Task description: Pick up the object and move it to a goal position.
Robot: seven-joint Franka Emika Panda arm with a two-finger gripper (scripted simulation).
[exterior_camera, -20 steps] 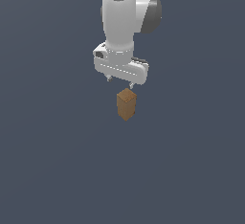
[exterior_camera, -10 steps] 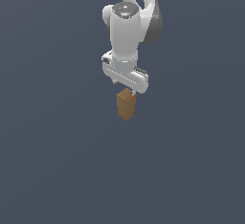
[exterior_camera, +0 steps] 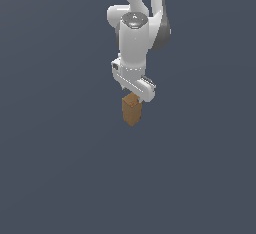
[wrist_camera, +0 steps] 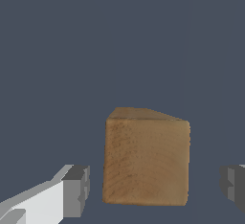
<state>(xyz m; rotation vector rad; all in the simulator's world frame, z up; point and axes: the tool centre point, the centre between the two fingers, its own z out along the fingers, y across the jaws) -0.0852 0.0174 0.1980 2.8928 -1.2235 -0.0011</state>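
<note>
The object (exterior_camera: 131,112) is a small brown wooden block, taller than wide, standing upright on the dark grey floor. My gripper (exterior_camera: 133,97) hangs straight down from the white arm, directly over the block's top end. In the wrist view the object (wrist_camera: 146,161) shows its lighter square end face between the two grey fingertips (wrist_camera: 76,189). There is a gap on each side, so the gripper (wrist_camera: 154,187) is open and straddles the block without touching it.
A plain dark grey floor (exterior_camera: 60,178) surrounds the block on all sides. No other objects or edges show in either view.
The arm has come down steadily over the last second, and the gripper has gone from clearly above the block to level with its top. The block has not moved.
</note>
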